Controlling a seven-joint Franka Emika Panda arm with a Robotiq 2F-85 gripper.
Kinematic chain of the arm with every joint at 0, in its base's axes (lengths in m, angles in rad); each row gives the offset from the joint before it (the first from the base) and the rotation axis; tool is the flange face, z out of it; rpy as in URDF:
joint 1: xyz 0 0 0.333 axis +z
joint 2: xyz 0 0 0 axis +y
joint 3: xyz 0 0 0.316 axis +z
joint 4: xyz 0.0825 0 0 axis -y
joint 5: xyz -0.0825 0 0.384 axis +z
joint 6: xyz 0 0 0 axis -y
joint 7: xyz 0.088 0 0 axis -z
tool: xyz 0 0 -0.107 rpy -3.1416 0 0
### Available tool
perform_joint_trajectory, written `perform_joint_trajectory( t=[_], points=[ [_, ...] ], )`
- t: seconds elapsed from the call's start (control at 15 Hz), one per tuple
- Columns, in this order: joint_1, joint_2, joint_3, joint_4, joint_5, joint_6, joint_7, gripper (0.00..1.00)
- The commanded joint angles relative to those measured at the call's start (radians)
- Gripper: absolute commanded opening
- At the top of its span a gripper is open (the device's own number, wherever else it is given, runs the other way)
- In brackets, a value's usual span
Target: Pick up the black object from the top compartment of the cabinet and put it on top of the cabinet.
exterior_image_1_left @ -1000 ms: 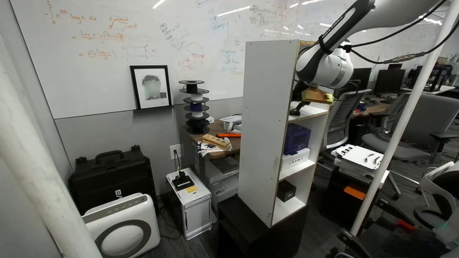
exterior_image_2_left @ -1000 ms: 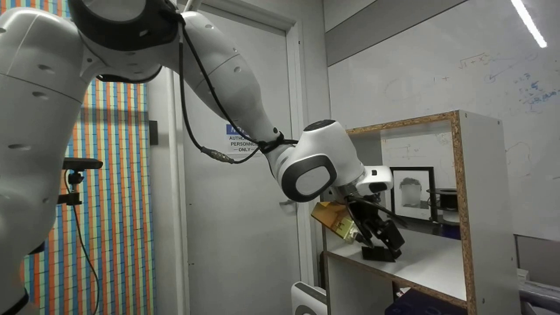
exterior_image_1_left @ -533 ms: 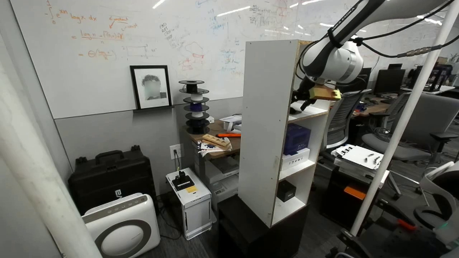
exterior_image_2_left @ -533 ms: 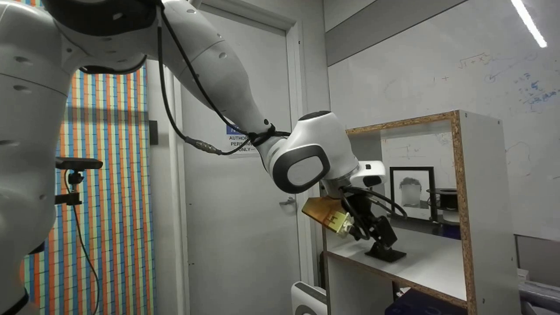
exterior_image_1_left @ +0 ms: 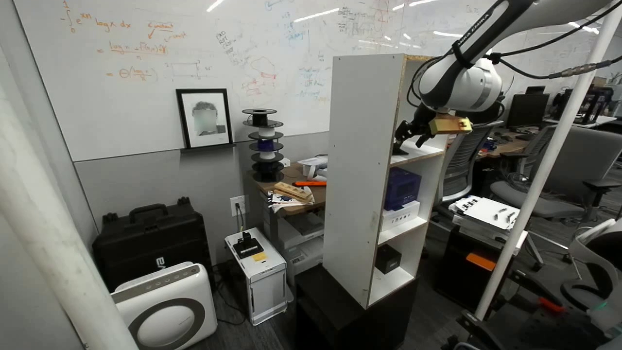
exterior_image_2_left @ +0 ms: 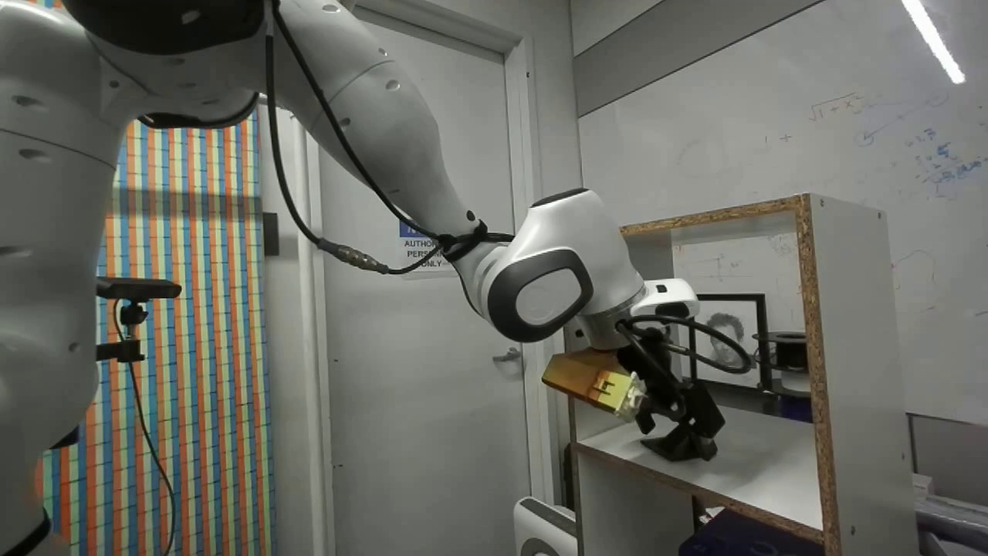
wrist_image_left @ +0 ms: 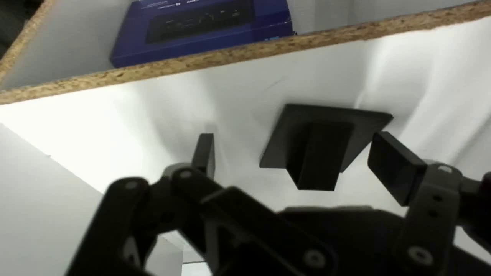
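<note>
our gripper has its two fingers spread, and the post of the black object shows between them, closer to the right finger in the wrist view; whether either finger touches it, we cannot tell. the object is plain, dark black: a flat, thin, four-cornered base with one blocky post rising from it. it sits on the floor of the top compartment of the cabinet. we count one such object and one cabinet, white, with three stacked compartments. in the middle one we see one blue box on one white box; in the lowest, one black box. to the left in an exterior view we count one framed portrait before the far whiteboard and, nearer, one black case.
</note>
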Motion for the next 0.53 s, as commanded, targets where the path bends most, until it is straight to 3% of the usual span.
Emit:
perform_joint_trajectory(
  t=[0.0,0.47],
  points=[
    [-0.001,0.013,-0.006,0.022,-0.032,0.025,-0.029,1.0],
    [0.019,0.076,0.007,0.06,-0.01,0.156,0.018,1.0]
  ],
)
